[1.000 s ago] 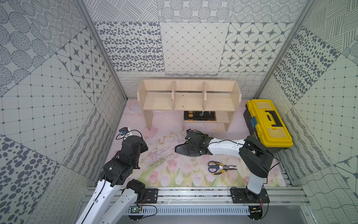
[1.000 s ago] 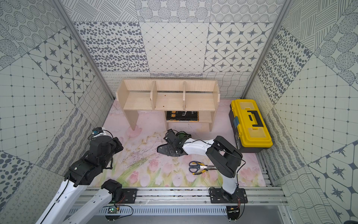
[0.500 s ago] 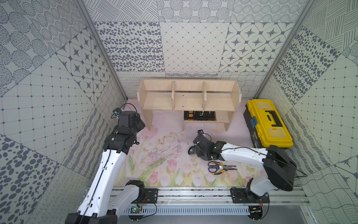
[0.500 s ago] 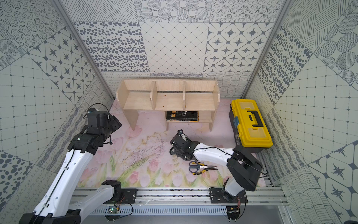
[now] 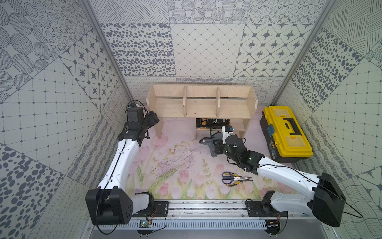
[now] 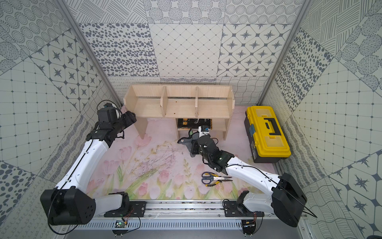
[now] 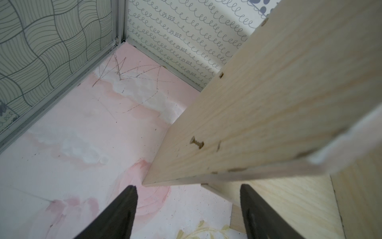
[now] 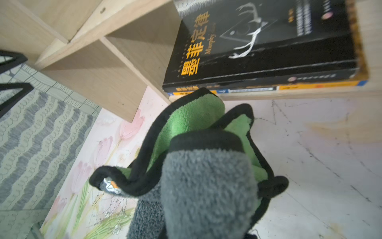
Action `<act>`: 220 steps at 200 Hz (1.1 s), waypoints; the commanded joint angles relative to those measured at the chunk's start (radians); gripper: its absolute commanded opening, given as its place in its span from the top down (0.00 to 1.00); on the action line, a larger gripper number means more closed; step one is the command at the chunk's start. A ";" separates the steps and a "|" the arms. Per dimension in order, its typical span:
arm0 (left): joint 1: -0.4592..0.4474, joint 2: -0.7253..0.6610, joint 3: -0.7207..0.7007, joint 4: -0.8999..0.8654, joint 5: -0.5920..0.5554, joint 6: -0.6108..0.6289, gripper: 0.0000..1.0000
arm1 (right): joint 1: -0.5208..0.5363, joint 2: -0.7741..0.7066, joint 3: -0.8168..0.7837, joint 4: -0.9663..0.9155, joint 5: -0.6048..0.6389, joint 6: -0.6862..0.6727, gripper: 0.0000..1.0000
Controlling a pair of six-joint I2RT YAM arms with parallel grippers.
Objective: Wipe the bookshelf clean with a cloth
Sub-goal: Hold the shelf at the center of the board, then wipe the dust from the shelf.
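The bookshelf (image 5: 201, 107) is pale bare wood, matt, with visible grain. The cloth (image 8: 206, 186) is fleecy microfibre, grey and green, with a black bound edge. The toolbox (image 5: 287, 132) is smooth plastic; the book (image 8: 268, 41) has a smooth cover.

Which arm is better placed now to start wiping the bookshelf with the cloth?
Right. The right claw is shut on the cloth, just in front of the lower shelf of the bookshelf. The left claw is open and empty, by the bookshelf's end panel.
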 commanded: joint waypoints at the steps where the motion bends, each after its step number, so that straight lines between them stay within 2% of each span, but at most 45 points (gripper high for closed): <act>1: 0.009 0.087 0.035 0.258 0.183 0.082 0.24 | 0.005 0.030 0.024 0.102 -0.088 -0.036 1.00; 19: 0.009 0.115 0.031 0.283 0.184 0.070 0.31 | 0.005 0.093 0.058 0.141 -0.063 -0.064 1.00; 46: 0.009 0.123 0.002 0.308 0.190 0.068 0.53 | 0.016 0.208 0.180 0.180 -0.009 -0.113 1.00; 73: 0.009 0.100 -0.035 0.325 0.135 0.078 0.64 | 0.022 0.308 0.308 0.233 0.057 -0.159 1.00; 106: 0.008 0.099 -0.035 0.311 0.095 0.088 0.83 | 0.032 0.374 0.306 0.386 0.115 -0.185 1.00; 147: 0.010 0.081 -0.070 0.336 0.071 0.096 1.00 | 0.031 0.483 0.258 0.346 0.052 -0.097 1.00; 162: 0.009 0.074 -0.084 0.345 0.063 0.094 1.00 | 0.036 0.497 0.228 0.333 0.054 -0.075 1.00; 180: 0.010 0.078 -0.086 0.329 0.031 0.092 1.00 | 0.015 0.451 0.167 0.334 0.129 -0.061 1.00; 201: 0.009 0.078 -0.098 0.336 0.014 0.099 1.00 | -0.104 0.340 0.072 0.308 0.124 -0.044 1.00; 220: 0.010 0.081 -0.103 0.346 0.027 0.100 1.00 | -0.197 0.224 -0.010 0.275 0.120 -0.124 1.00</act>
